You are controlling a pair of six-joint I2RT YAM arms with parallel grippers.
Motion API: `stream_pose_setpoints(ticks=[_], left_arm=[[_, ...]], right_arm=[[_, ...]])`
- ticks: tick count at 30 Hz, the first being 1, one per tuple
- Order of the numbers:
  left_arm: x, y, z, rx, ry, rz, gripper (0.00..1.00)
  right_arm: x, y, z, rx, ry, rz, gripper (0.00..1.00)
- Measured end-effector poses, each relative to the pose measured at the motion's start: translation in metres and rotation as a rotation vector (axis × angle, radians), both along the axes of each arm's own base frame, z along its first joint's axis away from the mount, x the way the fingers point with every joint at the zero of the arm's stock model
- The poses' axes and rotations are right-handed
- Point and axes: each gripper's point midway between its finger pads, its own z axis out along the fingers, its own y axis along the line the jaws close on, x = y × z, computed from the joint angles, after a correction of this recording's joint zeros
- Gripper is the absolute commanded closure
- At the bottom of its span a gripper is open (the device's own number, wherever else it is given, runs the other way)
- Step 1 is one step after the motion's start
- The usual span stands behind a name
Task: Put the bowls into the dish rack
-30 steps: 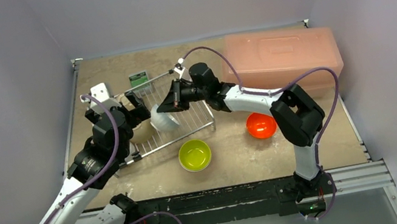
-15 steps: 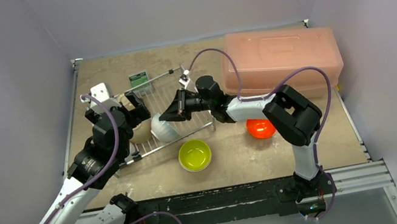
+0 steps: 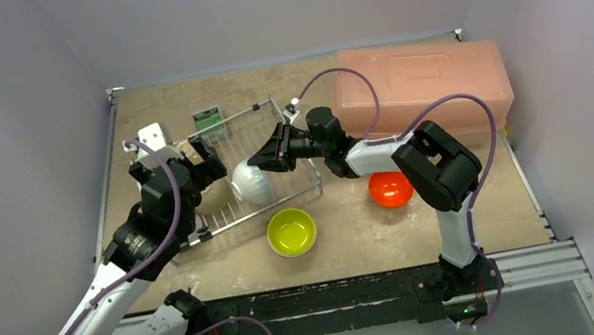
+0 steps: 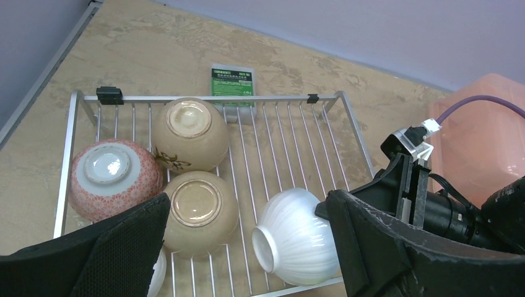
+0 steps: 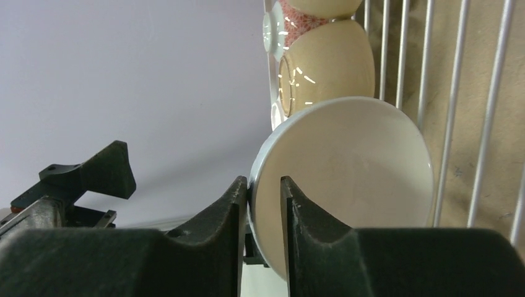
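The silver wire dish rack (image 3: 290,146) (image 4: 291,142) holds several upturned bowls: two beige (image 4: 189,133) (image 4: 198,210), one red-patterned (image 4: 108,176), and part of a white one (image 4: 158,278). A white ribbed bowl (image 3: 250,183) (image 4: 297,238) lies tilted on its side at the rack's front right corner. My right gripper (image 3: 270,157) (image 5: 265,185) is letting go of its rim (image 5: 353,179). My left gripper (image 3: 193,163) (image 4: 247,201) is open and empty, well above the rack's left half. A lime-green bowl (image 3: 292,231) and an orange bowl (image 3: 390,188) sit on the table.
A pink translucent box (image 3: 418,91) stands at the back right, close behind the right arm. A small green card (image 3: 208,118) (image 4: 232,80) lies behind the rack. Walls close in the table on three sides.
My right wrist has drawn back to the right, letting go of the white bowl, which has settled on its side in the rack's front right corner. The left arm has not moved.
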Motion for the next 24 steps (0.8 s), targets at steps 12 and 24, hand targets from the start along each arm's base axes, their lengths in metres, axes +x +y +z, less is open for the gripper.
stream_pose_setpoints(ticks=[12, 24], left_arm=[[0.001, 0.0, -0.004, 0.011, 0.012, 0.002, 0.03], [0.001, -0.001, -0.004, 0.012, 0.014, 0.003, 0.03]], right_arm=[[0.012, -0.01, -0.01, -0.104, -0.036, -0.077, 0.61], [0.032, -0.035, -0.017, -0.302, -0.147, -0.225, 0.62]])
